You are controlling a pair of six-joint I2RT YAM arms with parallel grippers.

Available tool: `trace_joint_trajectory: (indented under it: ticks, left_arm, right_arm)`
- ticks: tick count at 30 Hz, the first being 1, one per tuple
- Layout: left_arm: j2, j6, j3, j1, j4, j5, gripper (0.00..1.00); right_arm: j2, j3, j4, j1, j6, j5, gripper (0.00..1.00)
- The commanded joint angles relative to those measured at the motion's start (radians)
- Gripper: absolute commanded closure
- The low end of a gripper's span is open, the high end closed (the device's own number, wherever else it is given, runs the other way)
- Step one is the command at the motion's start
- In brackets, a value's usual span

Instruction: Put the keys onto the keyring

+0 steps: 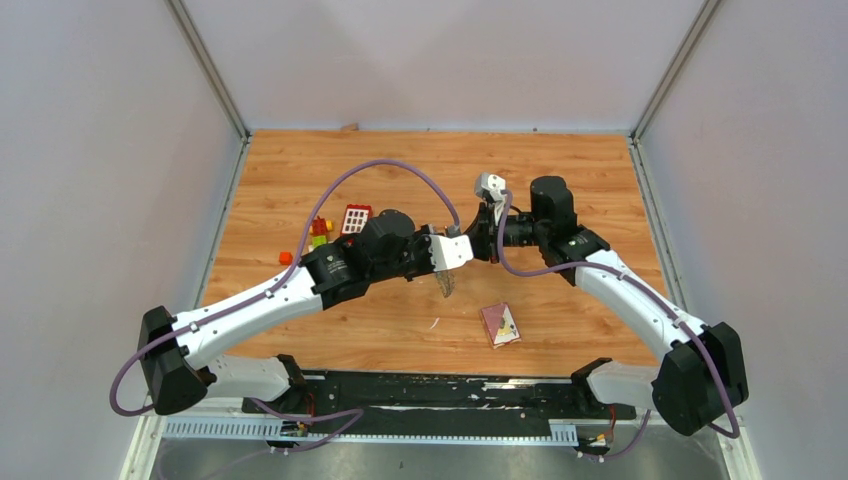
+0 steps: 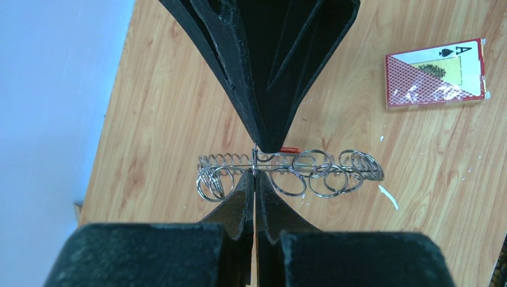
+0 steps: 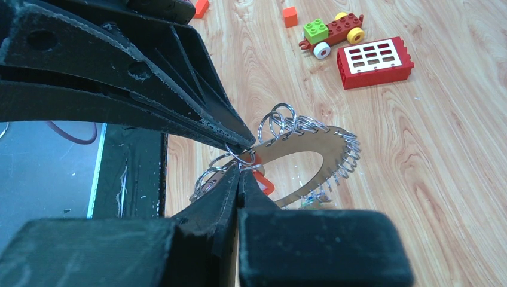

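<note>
The keyring (image 3: 332, 148) is a flat silvery disc with an open centre and a rim fringed with small split rings. It is held above the table and shows edge-on in the left wrist view (image 2: 323, 173). My left gripper (image 2: 255, 174) is shut on its rim among the split rings. My right gripper (image 3: 240, 170) comes in from the opposite side, tip to tip with the left, shut on a small ring by a key's red tag (image 3: 263, 182). In the top view both grippers, left (image 1: 463, 250) and right (image 1: 487, 241), meet mid-table, the keyring (image 1: 446, 284) hanging below them. The key's metal is hidden.
A deck of playing cards (image 1: 500, 324) lies on the wood in front of the grippers. At the left stand a red block with white squares (image 1: 356, 218), a small brick car (image 1: 320, 228) and an orange cube (image 1: 286, 257). Grey walls enclose the table.
</note>
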Motion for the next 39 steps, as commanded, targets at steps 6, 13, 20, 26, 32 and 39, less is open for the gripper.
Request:
trace_joint_trajectory:
  ticks: [6, 13, 20, 26, 32, 39]
  left_arm:
    - [-0.040, 0.013, 0.005, -0.014, 0.040, 0.062, 1.00]
    - [-0.049, 0.016, 0.000, -0.013, 0.034, 0.090, 1.00]
    - [-0.057, 0.024, -0.008, -0.014, 0.033, 0.111, 1.00]
    - [-0.060, 0.028, -0.015, -0.014, 0.037, 0.105, 1.00]
    - [-0.078, 0.059, -0.031, -0.013, 0.040, 0.135, 1.00]
    - [-0.112, 0.111, -0.035, -0.011, 0.005, 0.243, 1.00]
  right_arm:
    - [0.014, 0.033, 0.022, -0.014, 0.005, 0.084, 1.00]
    - [0.019, 0.036, 0.009, -0.016, -0.003, 0.109, 1.00]
    - [0.020, 0.038, 0.008, -0.016, -0.004, 0.098, 1.00]
    - [0.010, 0.032, 0.009, -0.017, -0.028, 0.050, 1.00]
    - [-0.013, 0.029, 0.002, -0.025, -0.075, -0.060, 1.00]
    - [0.001, 0.005, 0.035, -0.024, -0.084, -0.141, 1.00]
